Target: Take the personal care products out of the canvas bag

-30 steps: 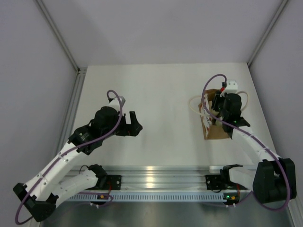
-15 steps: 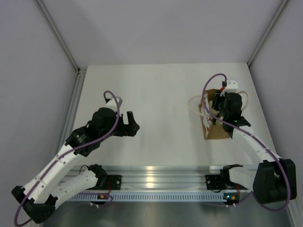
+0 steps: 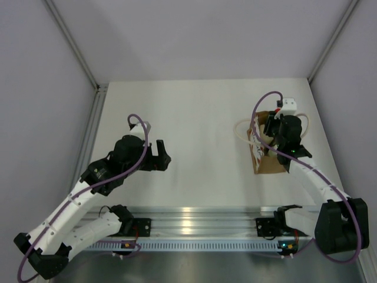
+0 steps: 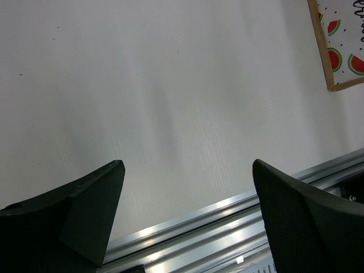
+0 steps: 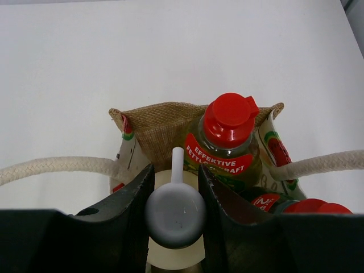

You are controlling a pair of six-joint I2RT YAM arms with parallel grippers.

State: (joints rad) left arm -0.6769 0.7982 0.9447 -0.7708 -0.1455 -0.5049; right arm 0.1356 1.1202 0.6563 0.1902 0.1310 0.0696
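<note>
White table point(image 3: 200, 118) between pale grey walls point(image 3: 194, 35), aluminium rail point(image 3: 194, 215) in front

This looks like a robotics lab cell: my arms point(image 3: 70, 203) are bolted to an aluminium rail point(image 3: 194, 221) at the near edge of a plain white counter point(image 3: 200, 118), boxed in by blank grey walls point(image 3: 200, 35) with metal corner struts point(image 3: 71, 41).

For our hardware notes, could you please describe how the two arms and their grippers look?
The left arm and right arm have white links and black joint housings, each trailed by a purple cable. The left gripper and right gripper are black, with broad matte fingers.
</note>
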